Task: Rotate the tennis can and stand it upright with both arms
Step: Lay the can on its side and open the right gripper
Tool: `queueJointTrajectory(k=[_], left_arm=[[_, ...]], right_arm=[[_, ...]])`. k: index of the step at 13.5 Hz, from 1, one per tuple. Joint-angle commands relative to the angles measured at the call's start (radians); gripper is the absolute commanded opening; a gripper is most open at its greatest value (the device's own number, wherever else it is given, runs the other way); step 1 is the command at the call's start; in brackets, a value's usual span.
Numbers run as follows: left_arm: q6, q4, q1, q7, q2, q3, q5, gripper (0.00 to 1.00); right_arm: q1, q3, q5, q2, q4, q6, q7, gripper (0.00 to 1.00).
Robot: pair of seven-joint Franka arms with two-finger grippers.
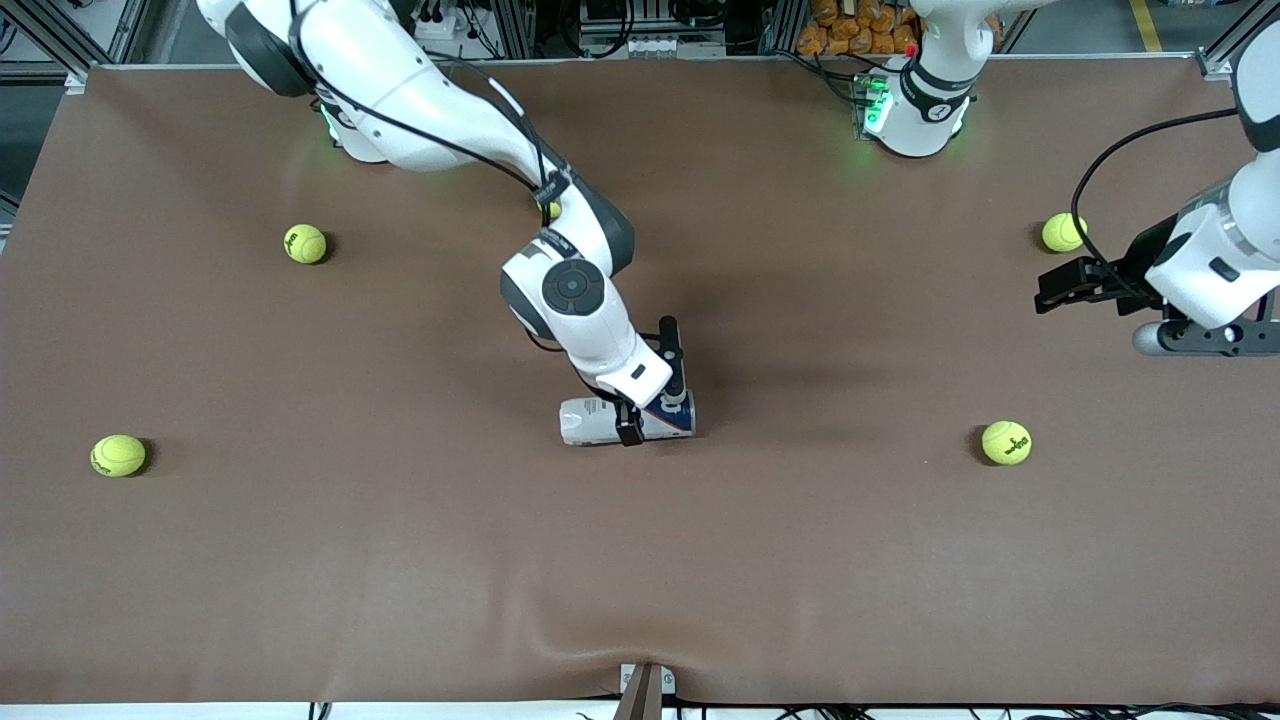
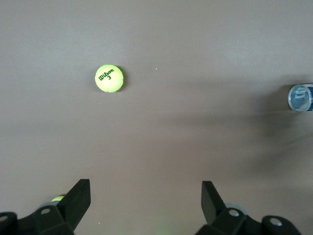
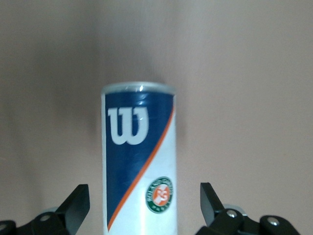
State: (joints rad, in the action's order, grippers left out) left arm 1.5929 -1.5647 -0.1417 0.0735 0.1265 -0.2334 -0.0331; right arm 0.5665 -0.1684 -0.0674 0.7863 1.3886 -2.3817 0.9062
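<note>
The tennis can [image 1: 592, 420] lies on its side on the brown table near the middle, its white and dark-blue label up. My right gripper [image 1: 652, 400] is down over it and open, one finger on each side of the can, with gaps showing. In the right wrist view the can [image 3: 139, 147] with its white "W" runs between the open fingers of the right gripper [image 3: 144, 200]. My left gripper [image 1: 1050, 290] waits open and empty above the table at the left arm's end. The left wrist view shows the left gripper [image 2: 145, 196] open and the can's end [image 2: 301, 97] far off.
Several yellow-green tennis balls lie scattered: two toward the right arm's end [image 1: 305, 243] [image 1: 118, 455], two toward the left arm's end [image 1: 1063, 232] [image 1: 1006, 442]. Two balls show in the left wrist view. The table cloth [image 1: 640, 600] ripples at its near edge.
</note>
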Motion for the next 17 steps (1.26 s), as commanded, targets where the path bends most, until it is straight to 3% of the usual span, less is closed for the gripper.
queueJointTrajectory(k=[1,5,10,13,17], left_arm=[[0.027,0.018,0.008,0.011,0.036,-0.029,-0.018,1.0],[0.094,0.018,0.066,0.038,0.1,-0.032,-0.021,1.0],[0.177,0.018,0.197,0.243,0.197,-0.032,-0.027,1.0],[0.237,0.012,0.272,0.423,0.245,-0.032,-0.076,1.0],[0.358,-0.067,0.272,0.408,0.257,-0.058,-0.226,1.0]], right_arm=[[-0.066,-0.026,0.076,-0.087,0.026,0.071,0.016,1.0],[-0.175,-0.025,0.081,-0.159,0.027,0.151,-0.048,1.0],[-0.313,-0.023,0.08,-0.258,0.033,0.366,-0.061,1.0],[-0.378,-0.02,0.08,-0.308,0.033,0.459,-0.058,1.0],[-0.482,-0.023,0.08,-0.334,0.033,0.506,-0.047,1.0]])
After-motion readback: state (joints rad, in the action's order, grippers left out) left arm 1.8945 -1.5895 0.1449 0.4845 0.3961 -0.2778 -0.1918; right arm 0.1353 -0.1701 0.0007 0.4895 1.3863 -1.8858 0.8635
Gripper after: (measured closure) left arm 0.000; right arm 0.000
